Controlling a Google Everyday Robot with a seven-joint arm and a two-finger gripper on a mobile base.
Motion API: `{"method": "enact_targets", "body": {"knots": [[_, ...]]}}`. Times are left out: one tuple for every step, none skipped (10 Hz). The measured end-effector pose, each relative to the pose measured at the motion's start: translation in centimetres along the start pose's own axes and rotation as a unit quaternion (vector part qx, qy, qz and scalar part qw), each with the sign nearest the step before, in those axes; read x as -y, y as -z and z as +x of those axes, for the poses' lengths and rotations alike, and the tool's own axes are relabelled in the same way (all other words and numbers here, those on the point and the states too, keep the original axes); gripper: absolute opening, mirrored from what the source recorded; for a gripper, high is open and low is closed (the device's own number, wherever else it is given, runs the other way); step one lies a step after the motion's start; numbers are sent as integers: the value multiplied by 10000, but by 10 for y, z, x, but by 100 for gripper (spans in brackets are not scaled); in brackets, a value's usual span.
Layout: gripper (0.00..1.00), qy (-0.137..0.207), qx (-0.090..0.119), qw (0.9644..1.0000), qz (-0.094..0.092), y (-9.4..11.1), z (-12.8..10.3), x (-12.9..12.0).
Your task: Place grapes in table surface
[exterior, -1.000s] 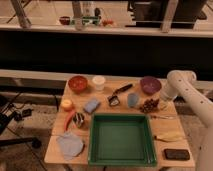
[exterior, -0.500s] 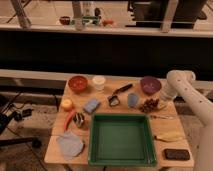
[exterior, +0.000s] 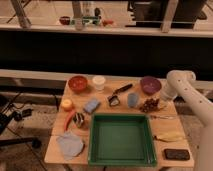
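Top-down view of table [exterior: 107, 87] with arm entering from right. Grapes [exterior: 149, 104] resting on bare wood at right side, just below purple bowl [exterior: 150, 84] and just right of a small grey-blue cup [exterior: 132, 100], outside green tray [exterior: 121, 139]. Gripper [exterior: 161, 103] low at right edge of the bunch, touching or nearly so; cannot tell whether its fingers are spread or closed on the fruit. Placed thus, presumably, because the task calls for bare tabletop, not tray or bowl: bunch apparently already set down, release or withdrawal judged the remaining step. Other items kept apart in loose rows: red bowl [exterior: 78, 83], white cup [exterior: 99, 82], black-handled tool [exterior: 119, 93], blue sponge [exterior: 91, 105], chili [exterior: 68, 120], grey cloth [exterior: 70, 144], banana [exterior: 170, 136].
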Motion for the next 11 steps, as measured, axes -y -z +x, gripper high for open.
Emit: {"method": "enact_targets", "body": {"knots": [[80, -1, 1, 10000, -7, -1, 0, 0], [80, -2, -1, 10000, -12, -1, 0, -1], [80, -4, -1, 10000, -14, -1, 1, -1], [80, -4, -1, 10000, -13, -1, 1, -1], [80, -5, -1, 10000, -13, -1, 1, -1], [80, -5, -1, 10000, -14, -1, 1, -1], [80, -6, -1, 10000, -12, -1, 1, -1], [80, -7, -1, 10000, -13, -1, 1, -1], [80, -6, -1, 10000, -13, -1, 1, -1], [80, -9, -2, 10000, -12, -1, 1, -1], [80, -9, -2, 10000, -13, -1, 1, -1]]}}
